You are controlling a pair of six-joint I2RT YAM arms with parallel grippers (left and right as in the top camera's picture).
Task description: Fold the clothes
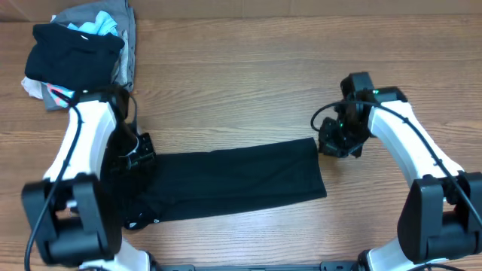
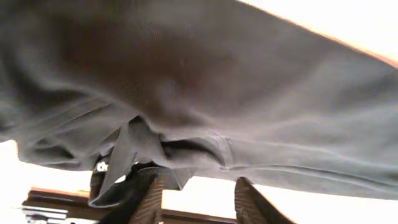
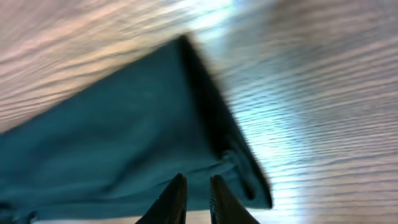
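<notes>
The shirt (image 1: 233,184) is laid flat on the table (image 1: 241,90), folded into a long black band. It is set across the near middle of the table, with its long sides running left to right and tilted slightly. Its right end is squared off. Its left end is bunched and partly covered by the left arm. In the right wrist view the shirt (image 3: 112,143) is seen as a smooth layered panel, and its folded corner is pointed toward the bare wood.

The left gripper (image 1: 139,154) is held above the shirt's left end. In the left wrist view nearly the whole frame is filled by the shirt (image 2: 249,93), creased and gathered just above the fingers (image 2: 152,199). These are held partly apart. A loose fold hangs against one of them, and the gap between them is seen to be bare. A small white patch (image 2: 99,167) is glimpsed among the folds.

The right gripper (image 1: 339,139) is held just beside the shirt's right end, over bare table. Its fingers (image 3: 177,199) are drawn close, with only a narrow slit left between them, and nothing is held.

A heap (image 1: 75,45) of black, grey, light-blue and pink garments is piled at the far left corner, well apart from the shirt.
</notes>
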